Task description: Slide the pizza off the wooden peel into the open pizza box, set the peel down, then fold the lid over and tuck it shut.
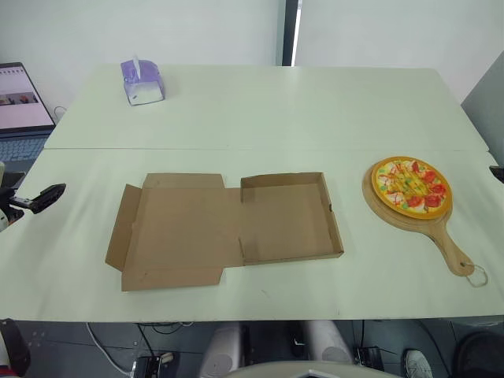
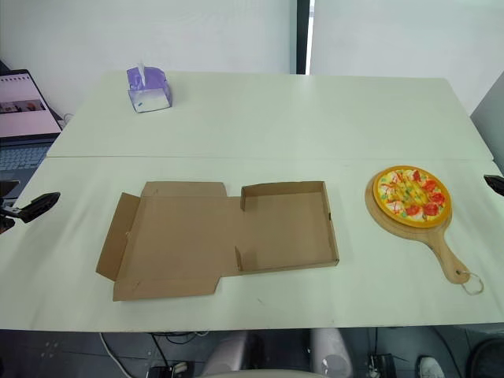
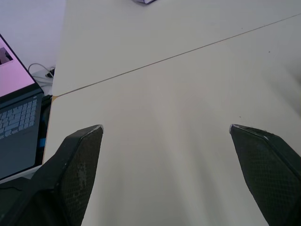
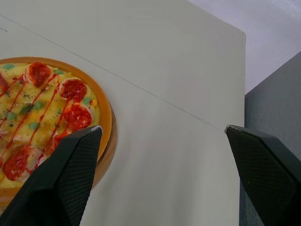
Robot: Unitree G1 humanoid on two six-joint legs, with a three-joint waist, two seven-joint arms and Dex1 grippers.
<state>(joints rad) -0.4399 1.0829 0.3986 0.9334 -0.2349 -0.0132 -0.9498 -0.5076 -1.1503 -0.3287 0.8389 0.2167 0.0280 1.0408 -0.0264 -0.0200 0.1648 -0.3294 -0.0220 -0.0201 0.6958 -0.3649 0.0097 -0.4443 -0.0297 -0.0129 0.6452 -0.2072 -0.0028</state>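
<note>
A pizza (image 1: pixel 411 184) with red and yellow toppings lies on a round wooden peel (image 1: pixel 451 250) at the table's right side, its handle pointing toward me. An open brown pizza box (image 1: pixel 290 218) lies flat mid-table, its lid (image 1: pixel 177 229) spread out to the left. My left gripper (image 3: pixel 165 128) hovers open over bare table near the left edge, well left of the box. My right gripper (image 4: pixel 163 128) is open at the right edge, just right of the pizza (image 4: pixel 42 108), holding nothing.
A purple tissue box (image 1: pixel 142 81) stands at the back left of the table (image 1: pixel 276 110). A laptop (image 1: pixel 20 106) sits off the table's left side. A seam runs across the table behind the box.
</note>
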